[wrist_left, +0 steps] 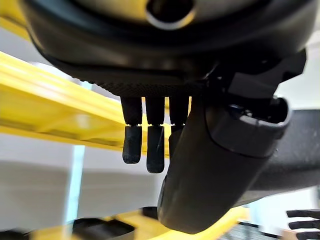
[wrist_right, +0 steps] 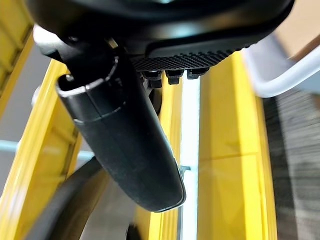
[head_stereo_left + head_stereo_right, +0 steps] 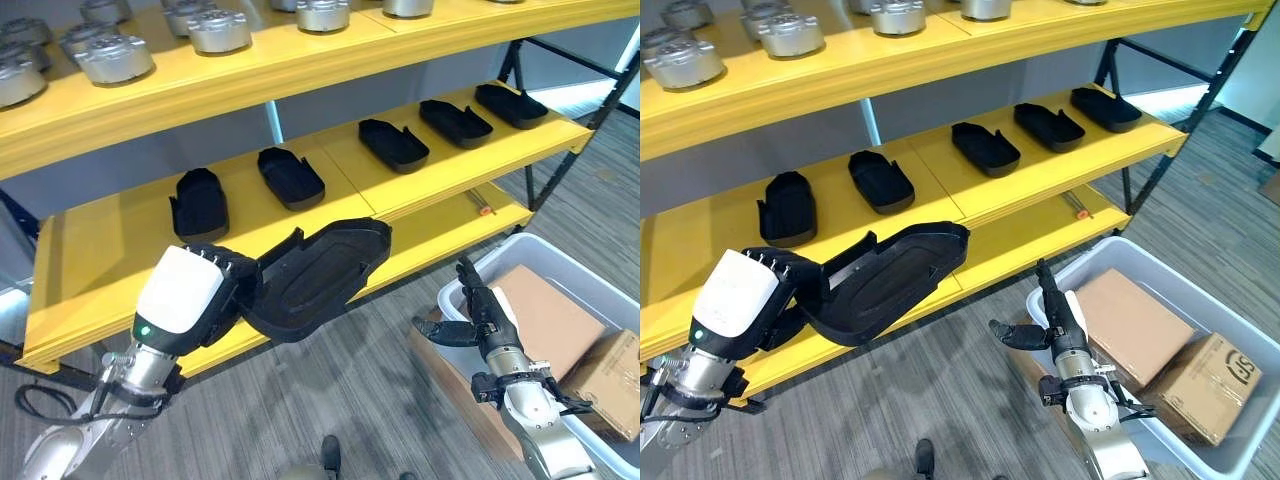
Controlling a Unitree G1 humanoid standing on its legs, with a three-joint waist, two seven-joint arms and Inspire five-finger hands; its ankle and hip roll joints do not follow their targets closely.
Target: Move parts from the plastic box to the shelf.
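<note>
left hand [image 3: 205, 285] gripping black part [image 3: 320, 275]; print unreadable

Cardboard boxes [image 3: 1133, 325] in plastic box [image 3: 1230, 305]

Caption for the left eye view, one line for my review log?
Left hand holds a black part before the yellow shelf; open right hand hangs by the plastic box.

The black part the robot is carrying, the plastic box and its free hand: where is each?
black part [image 3: 322, 272], left eye view, inner floor.
plastic box [image 3: 566, 255], left eye view, far rim.
right hand [image 3: 1061, 322], right eye view, palm.
</note>
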